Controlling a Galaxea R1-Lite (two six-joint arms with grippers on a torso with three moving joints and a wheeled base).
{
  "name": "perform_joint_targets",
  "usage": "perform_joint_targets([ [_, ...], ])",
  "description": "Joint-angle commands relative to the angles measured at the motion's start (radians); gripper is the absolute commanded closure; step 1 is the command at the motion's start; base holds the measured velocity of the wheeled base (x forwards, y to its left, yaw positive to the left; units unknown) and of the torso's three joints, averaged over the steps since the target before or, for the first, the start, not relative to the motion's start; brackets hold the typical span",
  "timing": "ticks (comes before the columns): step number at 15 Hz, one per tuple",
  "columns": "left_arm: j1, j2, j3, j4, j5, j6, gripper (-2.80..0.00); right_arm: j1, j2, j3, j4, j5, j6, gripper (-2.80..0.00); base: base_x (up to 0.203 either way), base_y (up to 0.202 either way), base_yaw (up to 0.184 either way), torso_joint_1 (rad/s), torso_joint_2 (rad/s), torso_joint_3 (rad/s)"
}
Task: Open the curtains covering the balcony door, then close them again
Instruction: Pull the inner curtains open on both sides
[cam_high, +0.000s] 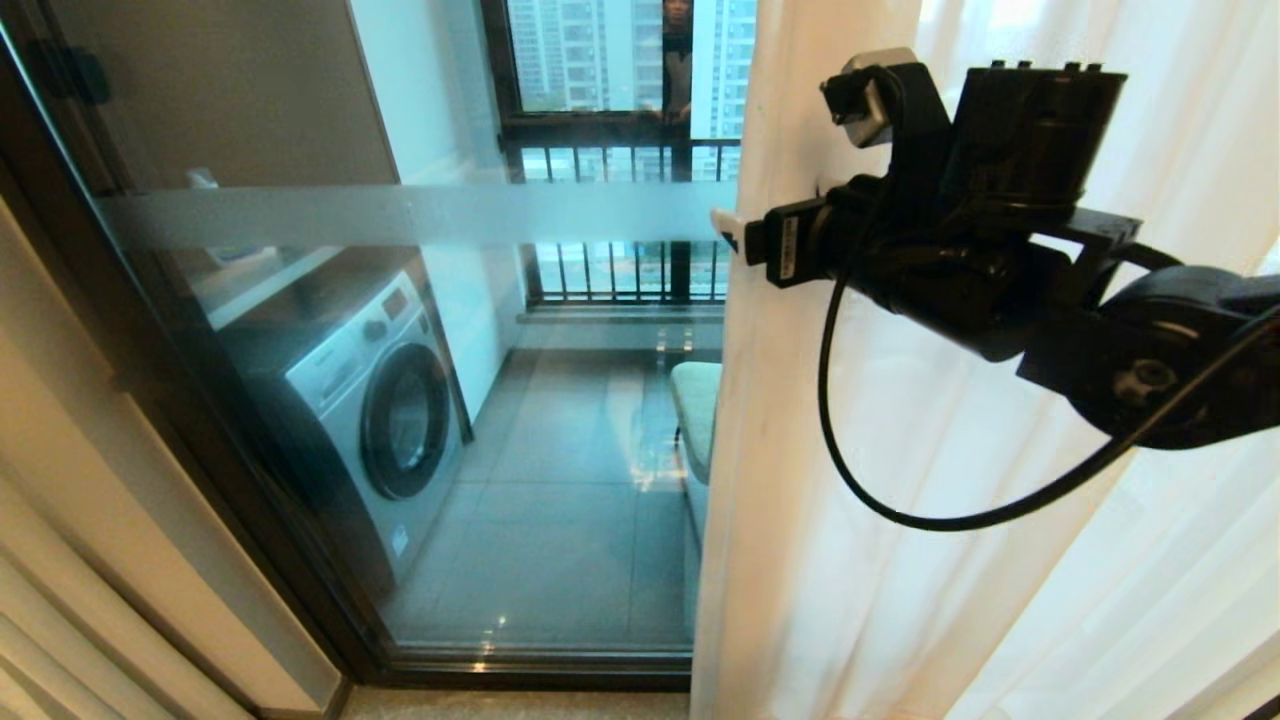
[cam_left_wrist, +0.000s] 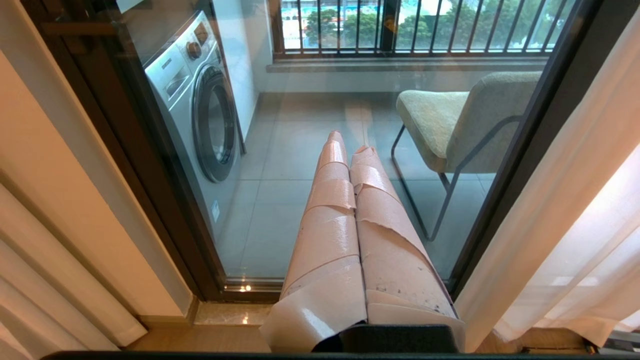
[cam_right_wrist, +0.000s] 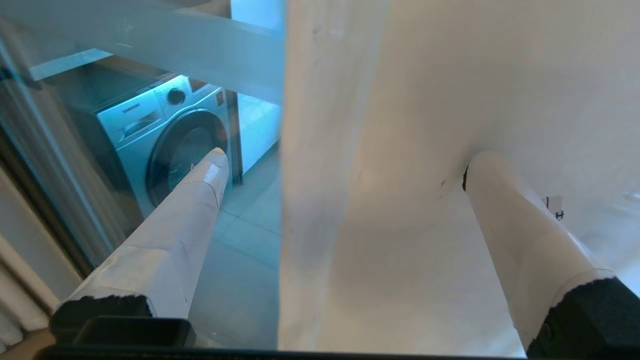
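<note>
My right gripper (cam_right_wrist: 345, 165) raised at sheer curtain (cam_high: 900, 450), jaws spread wide, straddling its leading edge — one finger (cam_right_wrist: 200, 185) before balcony door (cam_high: 420, 420) glass, other finger (cam_right_wrist: 500, 200) pressed into fabric. Nothing gripped yet. Door glass mostly uncovered, curtain bunched on my right. Left gripper (cam_left_wrist: 350, 150) held well above floor, jaws together, empty.

Risks as I judge them: thin slippery fabric sliding out on closing — grabbing one fold only; finger knocking glass; cable (cam_high: 850, 470) snagging curtain during pull.

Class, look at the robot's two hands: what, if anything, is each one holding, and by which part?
Nothing is gripped. The right hand is open, straddling the sheer curtain's leading edge; the left hand is shut and empty.
</note>
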Motion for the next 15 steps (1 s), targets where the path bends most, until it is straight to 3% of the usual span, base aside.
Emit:
perform_joint_targets([
  [1,0.001,0.000,0.000,-0.001,0.000,0.000,0.00,-0.027,0.057,-0.057,-0.004,-0.002,-0.002,-2.80,0.000,0.000,0.000,0.000,0.00,0.000],
  [7,0.000,0.000,0.000,0.001,0.000,0.000,0.00,-0.091,0.184,-0.220,-0.007,-0.006,-0.045,-2.80,0.000,0.000,0.000,0.000,0.00,0.000],
  [15,0.001,0.000,0.000,-0.001,0.000,0.000,0.00,-0.163,0.223,-0.251,-0.077,-0.006,-0.090,-2.80,0.000,0.000,0.000,0.000,0.00,0.000],
])
